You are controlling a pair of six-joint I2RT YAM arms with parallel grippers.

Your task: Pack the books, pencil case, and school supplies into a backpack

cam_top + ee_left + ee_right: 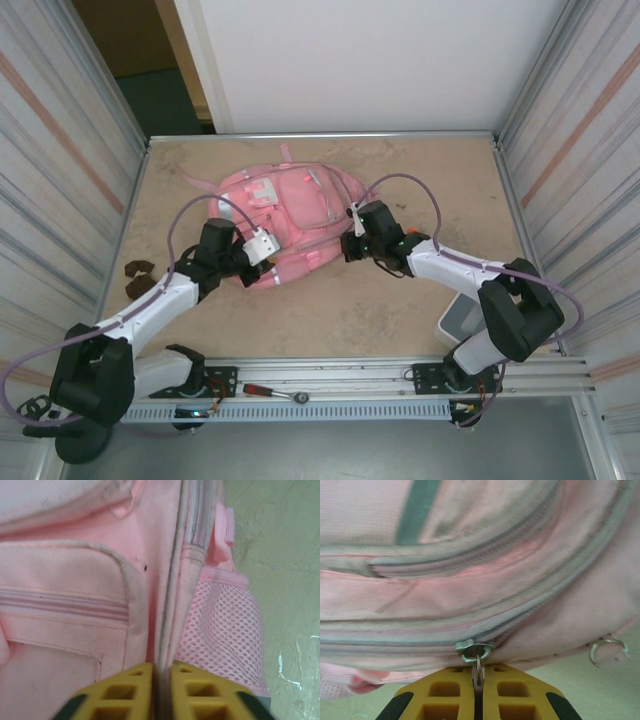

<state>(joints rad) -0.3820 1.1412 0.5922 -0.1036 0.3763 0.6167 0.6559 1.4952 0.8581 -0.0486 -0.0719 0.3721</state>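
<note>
Metal is what my right gripper (478, 676) has: the jaws are pressed together on the thin pull tab (478, 666) of a zip, which hangs straight down into them. Directly above the tips sits the zip slider (472, 651), and from it the zip track curves up and away to the right across the pink backpack (485, 600). A second zip track runs parallel beyond it. Off to the right of the jaws, a small metal split ring (607, 651) hangs at the fabric's lower edge.

My left gripper (161, 669) has its jaws drawn nearly together, with only a narrow slit between them, and a grey-edged seam of the backpack runs down into that slit. Just left of the seam is the white-trimmed front pocket (65, 605) with its zip. Just right of it is the pink mesh side pocket (220, 625), with bare table beyond.
</note>
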